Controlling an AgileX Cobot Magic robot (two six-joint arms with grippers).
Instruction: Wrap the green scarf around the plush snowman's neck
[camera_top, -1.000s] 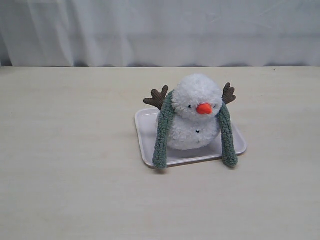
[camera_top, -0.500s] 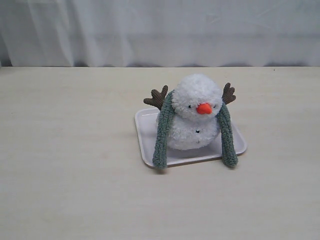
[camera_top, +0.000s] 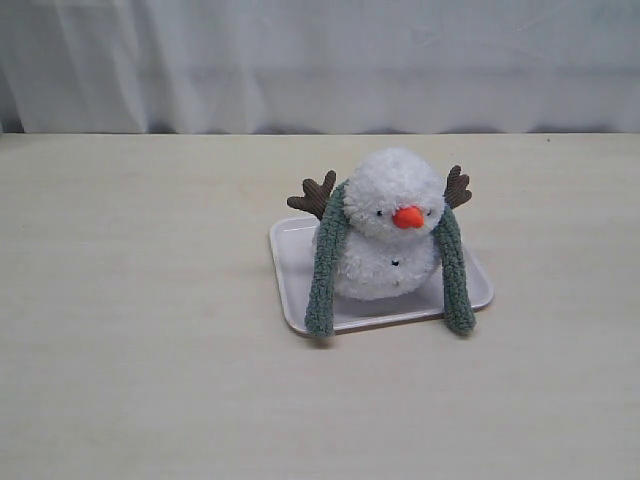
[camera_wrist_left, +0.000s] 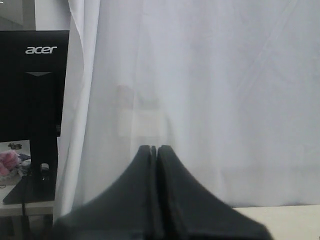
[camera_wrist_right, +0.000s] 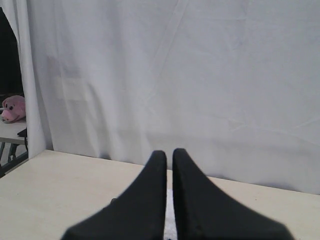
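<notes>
We've got one snowman (camera_top: 385, 225) upright on one white tray (camera_top: 288, 270) on the bench (camera_top: 130, 350), one scarf (camera_top: 325, 265) draped over its neck, two ends hanging down either side. Left fingers (camera_wrist_left: 140, 200) and right fingers (camera_wrist_right: 150, 200) are clenched on nothing, facing the curtain (camera_wrist_left: 225, 75).

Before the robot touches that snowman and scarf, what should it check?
1. Plush snowman upright on the tray: ok.
2. Green scarf draped at the neck, one end hanging down each side: ok.
3. Scarf ends crossed in front: not ok.
4. Left tool open for grasping: not ok, shut.
5. Right tool open: not ok, shut.
6. Tools near the scarf: not ok, both face the curtain.
</notes>
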